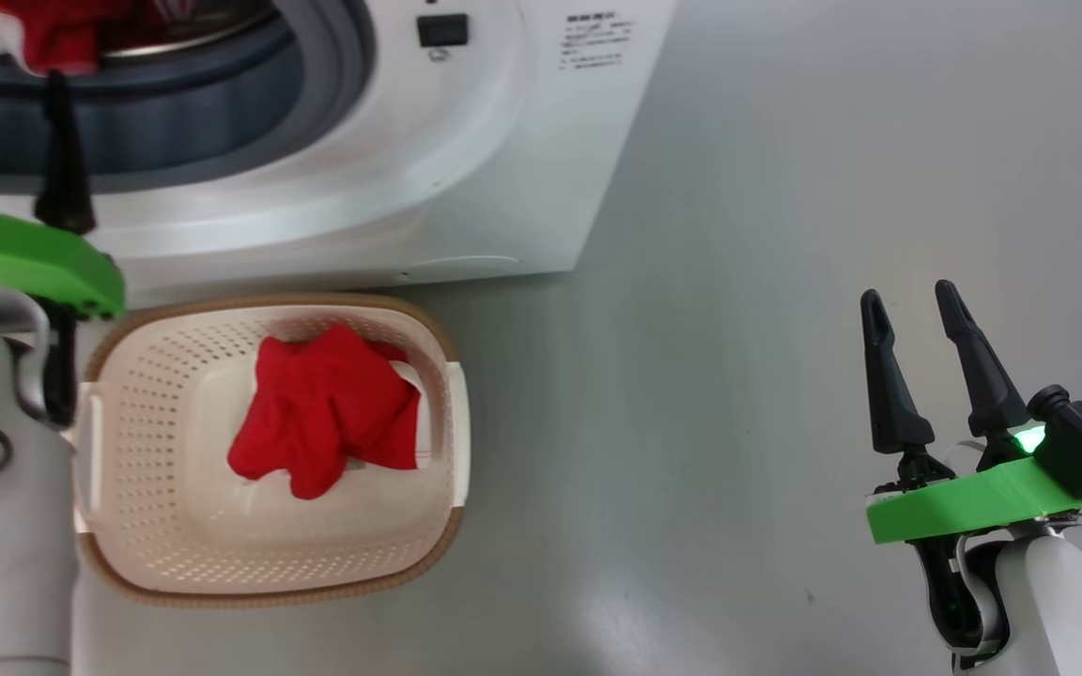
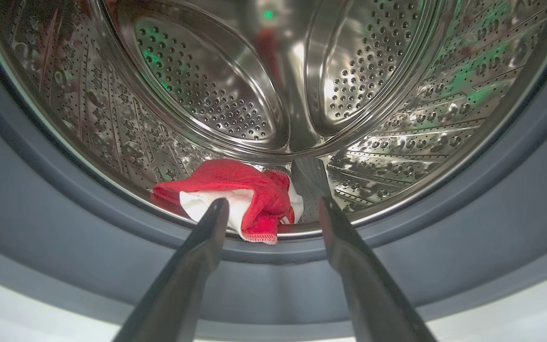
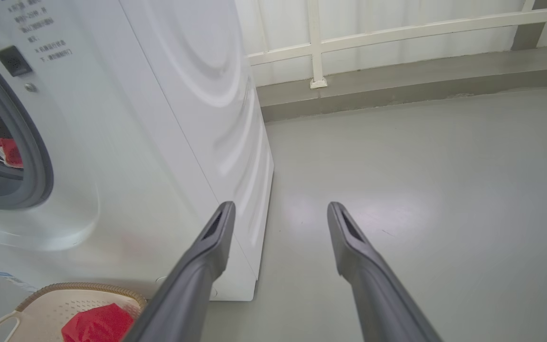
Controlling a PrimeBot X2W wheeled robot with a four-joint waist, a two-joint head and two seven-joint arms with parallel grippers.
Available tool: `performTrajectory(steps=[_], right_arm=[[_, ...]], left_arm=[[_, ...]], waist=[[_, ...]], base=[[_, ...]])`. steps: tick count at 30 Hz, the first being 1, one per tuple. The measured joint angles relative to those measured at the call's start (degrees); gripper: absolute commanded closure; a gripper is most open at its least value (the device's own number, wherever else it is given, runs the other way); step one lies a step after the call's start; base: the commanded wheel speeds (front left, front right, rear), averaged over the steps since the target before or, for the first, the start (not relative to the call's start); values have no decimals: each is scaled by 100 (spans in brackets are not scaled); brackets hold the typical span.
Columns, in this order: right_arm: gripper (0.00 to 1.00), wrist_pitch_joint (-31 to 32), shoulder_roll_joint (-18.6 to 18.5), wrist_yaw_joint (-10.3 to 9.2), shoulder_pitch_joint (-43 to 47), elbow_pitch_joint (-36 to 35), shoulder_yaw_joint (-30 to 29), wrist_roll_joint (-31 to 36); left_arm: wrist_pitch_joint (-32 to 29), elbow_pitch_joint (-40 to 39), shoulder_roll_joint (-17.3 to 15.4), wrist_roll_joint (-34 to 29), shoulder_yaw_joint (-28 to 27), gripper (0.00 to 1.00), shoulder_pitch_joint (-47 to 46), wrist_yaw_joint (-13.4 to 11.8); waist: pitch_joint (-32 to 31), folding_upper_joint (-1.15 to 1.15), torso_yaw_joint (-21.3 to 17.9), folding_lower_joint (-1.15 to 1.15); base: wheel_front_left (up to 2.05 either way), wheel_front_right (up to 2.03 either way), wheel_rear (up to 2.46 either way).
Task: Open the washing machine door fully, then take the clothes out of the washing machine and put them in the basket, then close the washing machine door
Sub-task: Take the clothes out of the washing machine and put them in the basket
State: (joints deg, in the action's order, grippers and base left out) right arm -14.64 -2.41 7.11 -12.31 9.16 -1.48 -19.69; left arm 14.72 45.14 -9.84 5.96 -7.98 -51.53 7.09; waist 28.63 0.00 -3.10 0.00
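Where my left gripper (image 2: pixel 272 202) hangs: at the washing machine (image 1: pixel 466 169) mouth, fingers spread, gripping nothing.
Clothes in the drum (image 2: pixel 207 85): one red-and-white piece (image 2: pixel 235 183) at the front lip, just beyond my fingertips.
Basket (image 1: pixel 269 591): on the floor (image 1: pixel 738 376) just before the machine's front, one red garment (image 1: pixel 325 404) inside.
Right gripper (image 1: pixel 908 296): over the floor, well apart from the basket, fingers spread, empty.

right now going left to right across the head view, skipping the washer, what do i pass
left claw → basket → floor → right claw
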Motion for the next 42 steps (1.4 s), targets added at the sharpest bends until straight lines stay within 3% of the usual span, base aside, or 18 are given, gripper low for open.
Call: performTrajectory(steps=[11,16,28,29,30,33,42], right_arm=[[0,0,-1,0,-162,-35,56,-52],[0,0,-1,0,-214,-64,93,-105],[0,0,0,0,-332,-90,224,-158],[0,0,-1,0,-332,-89,227,-169],[0,0,-1,0,-332,-89,229,-178],[0,0,-1,0,-332,-89,225,-190],[0,0,0,0,-331,-79,213,-191]], left_arm=[[0,1211,-383,-99,11,0,-980,-11],[0,1540,-546,-142,9,0,-1351,-190],[0,2130,-876,-169,55,0,-1820,-260],[0,2156,-900,-182,60,9,-1839,-261],[0,2178,-912,-182,65,45,-1863,-261],[0,2169,-912,-181,80,98,-1910,-261],[0,1681,-810,-51,35,100,-1795,-254]], waist=[[385,0,-376,0],[556,0,-461,0],[802,0,-679,0],[811,0,-696,0],[818,0,-711,0],[822,0,-731,0],[727,0,-673,0]], base=[[0,0,0],[0,0,0],[0,0,0],[0,0,0],[0,0,0],[0,0,0],[0,0,0]])
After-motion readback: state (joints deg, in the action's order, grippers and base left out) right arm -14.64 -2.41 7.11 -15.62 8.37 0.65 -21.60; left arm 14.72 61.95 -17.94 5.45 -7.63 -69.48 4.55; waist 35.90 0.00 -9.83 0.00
